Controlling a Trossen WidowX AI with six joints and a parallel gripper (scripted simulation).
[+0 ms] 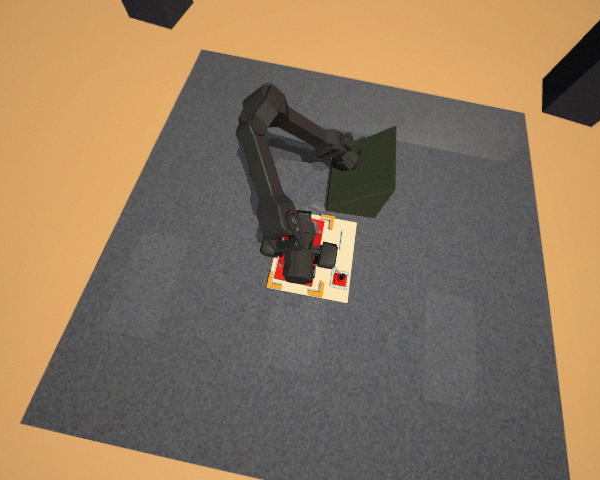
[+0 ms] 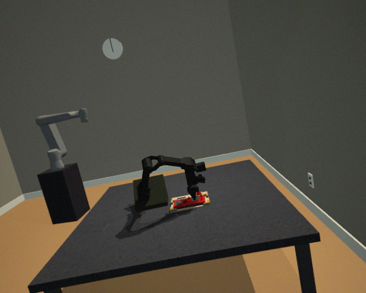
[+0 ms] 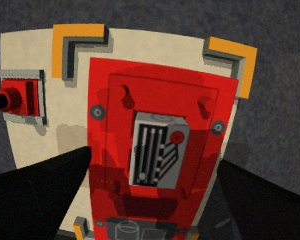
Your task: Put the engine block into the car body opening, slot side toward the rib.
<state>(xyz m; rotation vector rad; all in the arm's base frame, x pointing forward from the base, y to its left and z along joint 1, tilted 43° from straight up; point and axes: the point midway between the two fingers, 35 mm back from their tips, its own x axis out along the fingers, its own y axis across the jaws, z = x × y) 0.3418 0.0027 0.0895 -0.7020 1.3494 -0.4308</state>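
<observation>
The red car body lies on a cream board. The grey engine block stands in the car body's opening in the wrist view, looking upright. Its top shows dark slots on the left and a red round spot on the right. How deep it sits, and the rib, I cannot make out. My gripper is open and empty, with one dark finger on each side of the block, apart from it. In the top view the arm hides the block and the fingers.
Orange corner brackets stand around the car body. A small red part with a black peg sits in a grey frame on the board. A dark green sloped block stands near the arm's base.
</observation>
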